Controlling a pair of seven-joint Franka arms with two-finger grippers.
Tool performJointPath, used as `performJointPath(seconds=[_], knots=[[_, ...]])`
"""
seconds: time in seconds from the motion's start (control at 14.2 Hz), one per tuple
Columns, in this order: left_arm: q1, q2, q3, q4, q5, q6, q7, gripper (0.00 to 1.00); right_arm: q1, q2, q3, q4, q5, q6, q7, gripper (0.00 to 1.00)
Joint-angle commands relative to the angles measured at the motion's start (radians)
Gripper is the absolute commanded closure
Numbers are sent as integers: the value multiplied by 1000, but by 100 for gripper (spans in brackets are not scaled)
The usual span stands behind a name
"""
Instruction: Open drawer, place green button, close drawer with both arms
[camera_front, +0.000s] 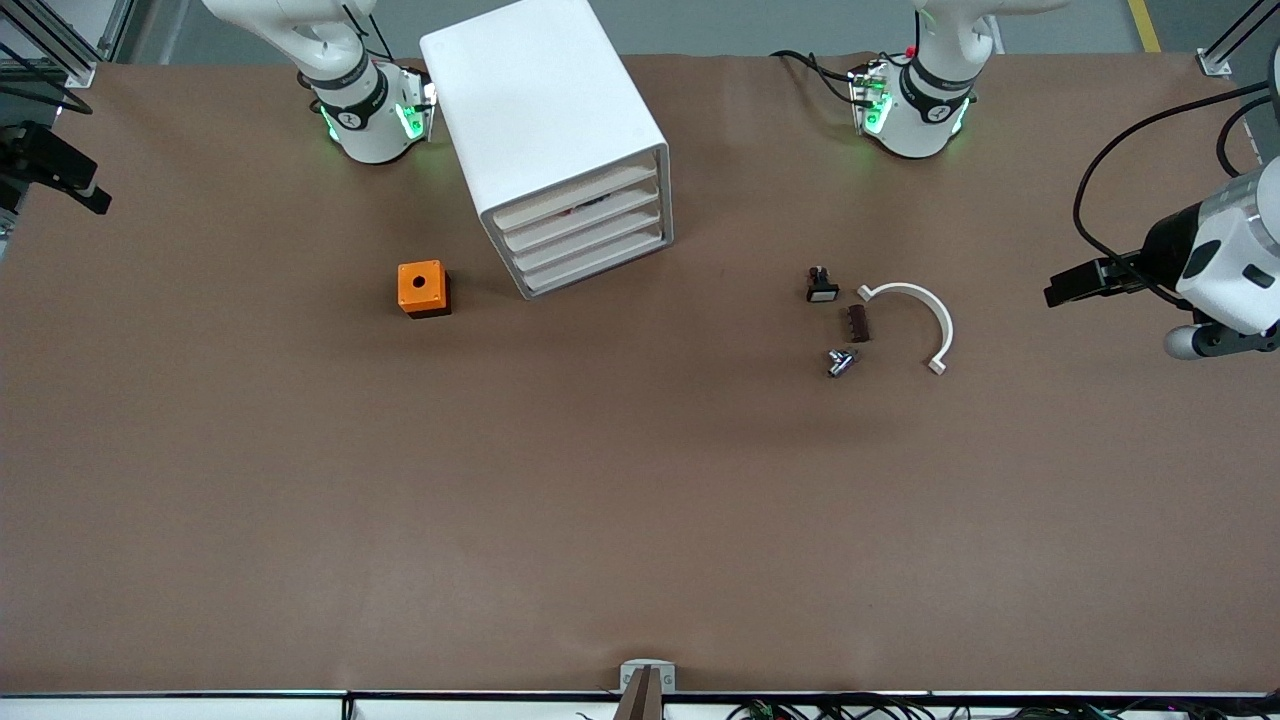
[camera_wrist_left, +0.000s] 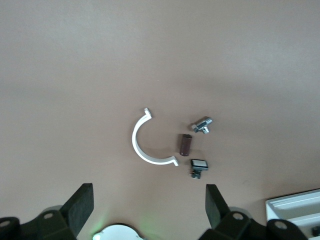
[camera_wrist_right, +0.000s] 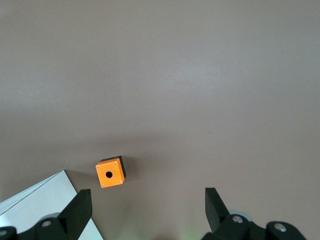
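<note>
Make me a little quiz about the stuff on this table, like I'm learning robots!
1. True or false: the orange box sits on top of the white cabinet.
2. Which lies closest to the white curved piece? A: the orange box. B: the brown piece. C: the white cabinet.
3. Fill in: the left gripper and the right gripper both have their fingers ____.
Key: 1 false; 2 B; 3 open.
</note>
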Motion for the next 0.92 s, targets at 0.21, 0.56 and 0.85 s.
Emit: performJointPath(seconds=[0.21, 0.56, 0.85], knots=[[-29, -264, 52, -376, 20, 258, 81, 1, -23, -24, 18, -21, 17, 8, -17, 0], [-6, -292, 44, -353, 20, 275, 135, 1, -26, -24, 16, -22, 17, 1, -65, 0], [20, -266, 9, -288, 23, 267, 139, 1, -26, -24, 16, -22, 17, -2, -65, 0]])
